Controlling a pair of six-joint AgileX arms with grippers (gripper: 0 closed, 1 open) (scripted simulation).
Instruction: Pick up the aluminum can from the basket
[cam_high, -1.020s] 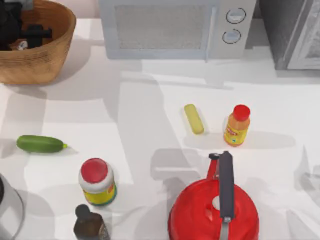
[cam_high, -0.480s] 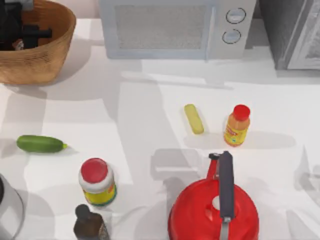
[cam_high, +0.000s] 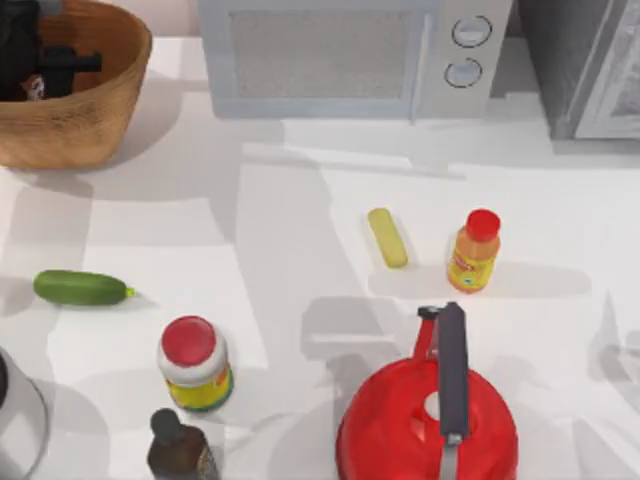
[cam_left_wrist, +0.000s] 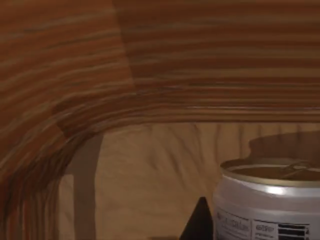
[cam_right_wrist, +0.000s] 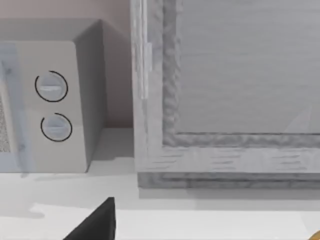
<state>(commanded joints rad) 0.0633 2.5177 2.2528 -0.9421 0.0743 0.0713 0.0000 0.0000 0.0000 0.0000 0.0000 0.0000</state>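
Up at the table's far left corner, top view: left gripper (cam_high: 35, 68) sits down inside the basket (cam_high: 95, 120), dark arm body covering most of the inside.
Can location: aluminum can (cam_left_wrist: 267, 202) stands on the basket floor, near the ribbed wall; in the top view just a small white-red bit (cam_high: 35, 88) peeks out beside the gripper.
Can pose: upright, long axis vertical, round top facing up.
Can look: short white cylinder, dull gold rim and lid with a pull tab, printed label and barcode on the side.
Left wrist view extra: shows the can close up plus one dark fingertip (cam_left_wrist: 199, 222) just beside it; contact cannot be told.
Left gripper state: cannot tell how wide the fingers are or whether anything is held.
Basket material: woven wicker, round, tan outside, ribbed orange-brown bands inside (cam_left_wrist: 150, 60), paler flat floor.
Right arm: parked; right wrist view faces the microwave (cam_right_wrist: 55, 100) with two round knobs and a grey framed panel (cam_right_wrist: 225, 90); a dark gripper edge (cam_right_wrist: 97, 222) at the frame border, opening cannot be told.
Top view extras: microwave (cam_high: 340, 60) at the back, cucumber (cam_high: 80, 288), red-lidded jar (cam_high: 195, 365), dark bottle (cam_high: 180, 450), yellow oblong piece (cam_high: 387, 238), orange bottle (cam_high: 473, 250), red kettle (cam_high: 428, 425) with grey handle, all on the white table (cam_high: 300, 200).
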